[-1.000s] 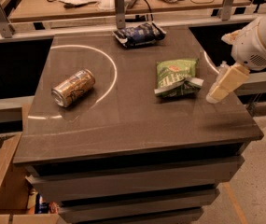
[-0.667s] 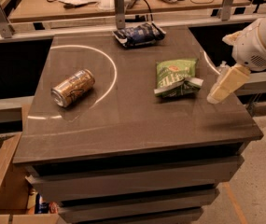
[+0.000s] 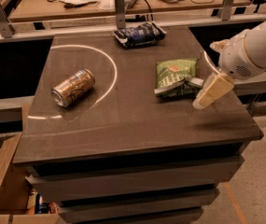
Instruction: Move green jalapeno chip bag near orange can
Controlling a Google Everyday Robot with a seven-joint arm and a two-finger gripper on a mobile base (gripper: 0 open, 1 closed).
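Just beside the white-lettered green jalapeno chip bag (image 3: 175,76) hangs the pincer (image 3: 201,101).

A dark blue chip bag (image 3: 138,34) lies at the dark table's (image 3: 137,122) far edge — a cardboard box (image 3: 3,183) stands below, left.

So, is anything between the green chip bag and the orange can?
Nothing visible: only bare table separates the green jalapeno chip bag from the orange can. The dark blue bag lies at the far edge. The gripper hangs right of the green bag.
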